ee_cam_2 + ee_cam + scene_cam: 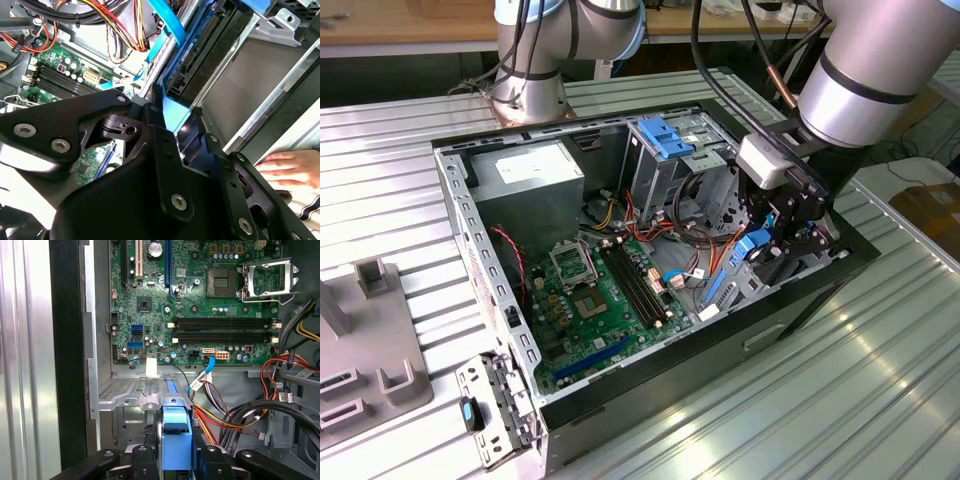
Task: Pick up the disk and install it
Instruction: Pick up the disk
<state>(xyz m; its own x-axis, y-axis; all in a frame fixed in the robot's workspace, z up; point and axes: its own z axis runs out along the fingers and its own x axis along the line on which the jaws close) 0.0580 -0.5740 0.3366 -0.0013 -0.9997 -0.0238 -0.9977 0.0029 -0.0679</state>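
Disk point(210, 50): likely rigid, fairly heavy, shock-sensitive; best held by its blue rail end. Gripper point(176, 442): fingers closed on that rail.

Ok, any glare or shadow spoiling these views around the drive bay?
Exterior view: sheen on the ribbed metal table, black gripper shadowed under the arm. Second wrist view: a washed-out white patch beside the gripper, blue-railed disk unevenly lit, its body in shadow and its blue end bright. First wrist view: glare streaks on the table, green motherboard evenly lit, black case wall dark.
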